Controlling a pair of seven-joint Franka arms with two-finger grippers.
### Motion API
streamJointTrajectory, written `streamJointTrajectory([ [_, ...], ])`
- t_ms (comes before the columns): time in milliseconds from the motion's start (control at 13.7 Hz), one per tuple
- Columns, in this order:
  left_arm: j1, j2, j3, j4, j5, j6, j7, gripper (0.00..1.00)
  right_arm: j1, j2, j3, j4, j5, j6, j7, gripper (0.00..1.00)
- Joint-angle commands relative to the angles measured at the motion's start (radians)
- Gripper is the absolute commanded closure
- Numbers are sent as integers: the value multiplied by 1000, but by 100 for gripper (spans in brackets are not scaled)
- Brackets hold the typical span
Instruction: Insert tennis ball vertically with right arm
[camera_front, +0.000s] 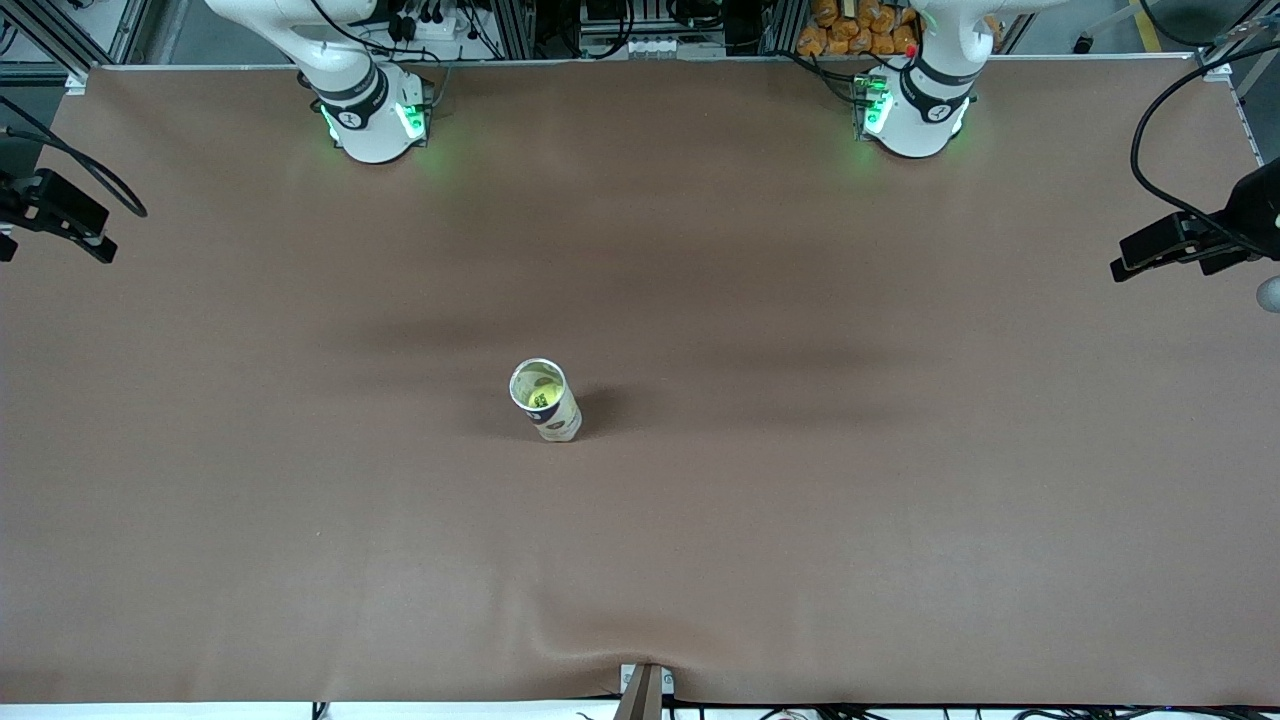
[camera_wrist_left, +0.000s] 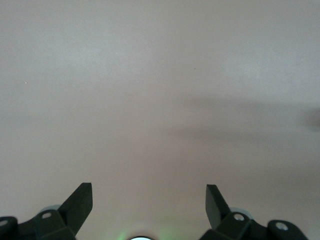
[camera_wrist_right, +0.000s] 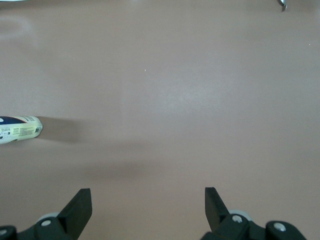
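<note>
A clear tube can with a white and dark label stands upright near the middle of the brown table. Through its open top I see the yellow-green tennis ball inside it. In the right wrist view the can shows at the picture's edge, well apart from my right gripper, which is open with nothing between its fingers and hangs over bare cloth. My left gripper is open and empty too, over bare cloth. The front view shows both arms' bases and grippers, the right arm and the left arm.
My black grippers stick in over each end of the table, one at the right arm's end and one at the left arm's end. A small bracket sits at the table edge nearest the front camera.
</note>
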Motion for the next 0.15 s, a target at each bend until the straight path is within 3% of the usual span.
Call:
streamJointTrajectory([
  [0,12,-21,-16,-13,18,-15,-19,0,-18,12,8,30,-7,-7,-10,0],
  [73,12,-15,-10,-7,21,-26,-17,0,-18,13,8,30,-5,-7,-10,0],
])
